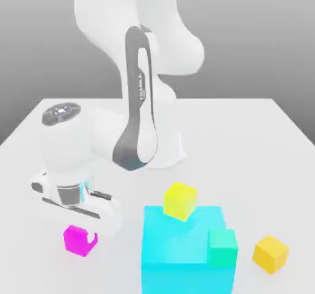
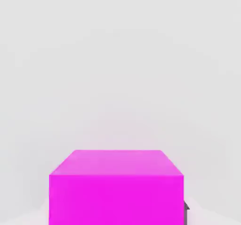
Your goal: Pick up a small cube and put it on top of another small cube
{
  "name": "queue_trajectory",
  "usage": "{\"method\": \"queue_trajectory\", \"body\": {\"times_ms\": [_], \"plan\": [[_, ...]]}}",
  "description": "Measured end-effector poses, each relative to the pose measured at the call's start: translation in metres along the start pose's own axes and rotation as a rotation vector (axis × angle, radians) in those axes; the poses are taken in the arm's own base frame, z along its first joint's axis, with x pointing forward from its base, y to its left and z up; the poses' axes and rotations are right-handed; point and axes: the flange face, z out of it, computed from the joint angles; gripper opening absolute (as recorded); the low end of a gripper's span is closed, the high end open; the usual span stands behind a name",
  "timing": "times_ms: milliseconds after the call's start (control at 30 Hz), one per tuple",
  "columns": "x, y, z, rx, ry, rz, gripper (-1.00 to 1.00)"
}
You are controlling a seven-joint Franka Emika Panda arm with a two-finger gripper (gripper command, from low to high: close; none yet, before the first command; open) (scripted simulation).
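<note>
The small cube (image 1: 75, 241), plain magenta-pink, rests on the white table near the front at the exterior view's left. My gripper (image 1: 85, 236) has come down over it, and a white fingertip (image 1: 93, 237) presses its right side. The hand view has the same pink cube (image 2: 115, 186) very close, with a dark finger edge (image 2: 186, 207) at its side. The jaws are shut on it and the cube sits at table level. Another small cube (image 1: 222, 247), sea-green, lies on top at the front right of the big cyan block (image 1: 178, 253).
A yellow cube (image 1: 180, 200) perches at the back edge of the cyan block. An orange-yellow cube (image 1: 271, 253) lies on the table (image 1: 258, 139) at the front right. The arm's white base (image 1: 161, 151) stands behind the blocks.
</note>
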Motion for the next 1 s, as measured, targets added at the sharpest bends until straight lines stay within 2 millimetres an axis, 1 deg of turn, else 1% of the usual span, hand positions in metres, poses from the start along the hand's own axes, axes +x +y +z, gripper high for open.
{"method": "queue_trajectory", "body": {"times_ms": [67, 200, 233, 300, 400, 500, 633, 733, 767, 800, 833, 867, 1000], "plan": [[0.001, -0.001, -0.015, 0.0, 0.002, -0.002, -1.0], [0.0, 0.0, -0.053, 0.0, 0.0, 0.0, -1.0], [-0.004, -0.009, -0.06, 0.003, -0.005, -0.022, -1.0], [-0.019, -0.036, -0.074, 0.008, -0.015, -0.097, -1.0], [-0.058, -0.088, -0.096, 0.015, -0.028, -0.253, -1.0], [-0.101, -0.132, -0.122, 0.017, -0.033, -0.401, -1.0], [-0.165, -0.177, -0.159, 0.013, -0.026, -0.587, -1.0], [-0.217, -0.201, -0.186, 0.006, -0.011, -0.719, -1.0], [-0.235, -0.206, -0.181, 0.004, -0.008, -0.758, -1.0], [-0.243, -0.208, -0.171, 0.003, -0.006, -0.776, -1.0], [-0.228, -0.207, -0.157, 0.003, -0.005, -0.746, -1.0], [-0.223, -0.206, -0.142, 0.002, -0.005, -0.737, 1.0], [-0.223, -0.206, -0.142, 0.002, -0.005, -0.736, 1.0]]}}
